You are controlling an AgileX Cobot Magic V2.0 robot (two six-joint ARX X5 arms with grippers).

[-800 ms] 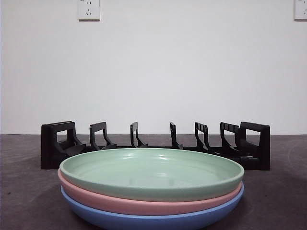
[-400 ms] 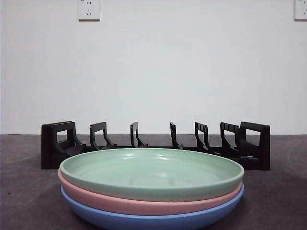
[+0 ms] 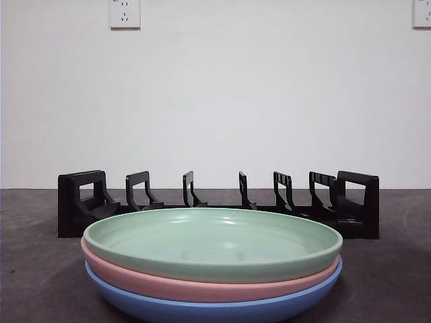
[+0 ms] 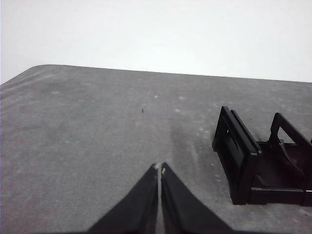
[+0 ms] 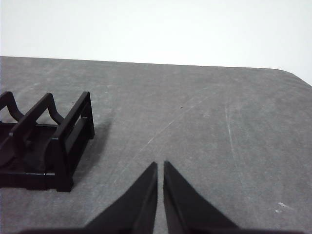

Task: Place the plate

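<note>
Plates (image 3: 212, 259): three glossy round, stacked | rack (image 3: 219, 202): black slotted | both grippers clenched empty

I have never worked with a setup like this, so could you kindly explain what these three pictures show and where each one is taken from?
This is a robot with two arms at a table, and each arm ends in a grasping tool with two black jaws. One picture comes from a low camera looking level across the gray table. It shows three stacked plates up close: a green plate on top, a pink plate under it and a blue plate at the bottom. Behind them stands a black slotted dish rack, with no plate in it.

The other two pictures come from cameras on the arms' wrists. The left tool and the right tool each hang over bare table beside one end of the rack, jaws closed, holding nothing. Neither arm appears in the low camera's picture, so both seem to be waiting.
</note>
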